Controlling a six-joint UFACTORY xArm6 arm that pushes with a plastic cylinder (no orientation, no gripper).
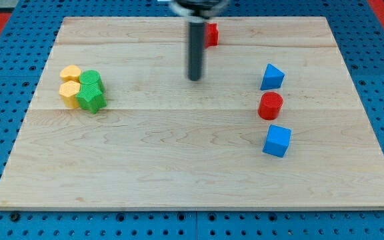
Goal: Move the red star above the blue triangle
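My tip rests on the wooden worktop near its top centre; the arm ends in a bare rod with no gripper, so it holds nothing. The red star, partly hidden behind the rod, lies just above and to the right of my tip at the worktop's top edge. The blue triangle sits well apart at the view's right, with a red cylinder and a blue cube below it.
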